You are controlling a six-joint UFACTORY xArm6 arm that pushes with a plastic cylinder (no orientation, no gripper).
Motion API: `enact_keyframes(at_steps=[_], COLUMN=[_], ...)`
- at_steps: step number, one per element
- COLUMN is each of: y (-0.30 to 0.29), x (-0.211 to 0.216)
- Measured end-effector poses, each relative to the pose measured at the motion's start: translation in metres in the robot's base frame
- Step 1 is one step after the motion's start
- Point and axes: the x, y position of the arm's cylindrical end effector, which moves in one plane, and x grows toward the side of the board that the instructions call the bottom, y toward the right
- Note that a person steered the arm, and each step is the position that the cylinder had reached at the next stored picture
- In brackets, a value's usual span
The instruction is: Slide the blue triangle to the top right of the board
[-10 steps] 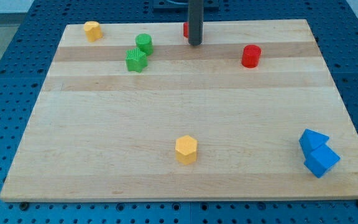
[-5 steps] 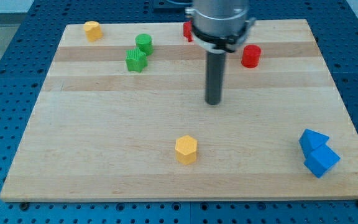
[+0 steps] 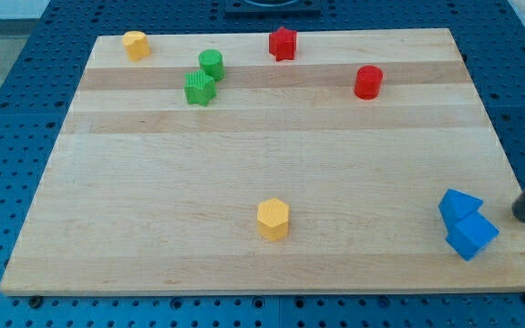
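**Board inventory: tip relocated to the right edge, beside the blue pair**

1. My tip [image 3: 524, 219]: there is no gripper on this rig, so nothing is clenched or released; you have only the rod end. In the last second it crossed from the board's top centre, through mid-board, to the view's right edge. It now sits just right of the blue triangle, apart from it, with no contact evident.
2. Blue triangle [image 3: 458, 204]: near the bottom right corner, touching the blue cube [image 3: 471, 236] just below it. Neither has shifted over that second.
3. Reading: the approach looks finished and the push not begun. From this side, a push would send the triangle leftward; you probably need the tip lower, beneath the triangle, and the cube occupies that spot.
4. Edges: the board [image 3: 244, 164] ends close to the right of the blue pair, leaving little margin there.
5. Open room: the lane up the right side is free; the red cylinder [image 3: 367, 82] stands left of it, near the top.
6. Remaining stock, well apart: red star [image 3: 283, 43], green blocks [image 3: 204, 78], yellow block [image 3: 135, 45] at top left, yellow hexagon [image 3: 272, 219].
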Motion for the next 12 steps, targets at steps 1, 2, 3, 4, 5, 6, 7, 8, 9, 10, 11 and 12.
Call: enact_keyframes(at_steps=[1, 2, 3, 4, 5, 6, 7, 8, 9, 10, 11, 12], y=[-0.002, -0.012, -0.025, -0.040, -0.056, -0.072, -0.084, -0.087, -0.100, -0.125, -0.141, -0.147], x=[0.006, 0.006, 0.006, 0.006, 0.006, 0.006, -0.001, -0.022, -0.040, -0.042, -0.051, -0.075])
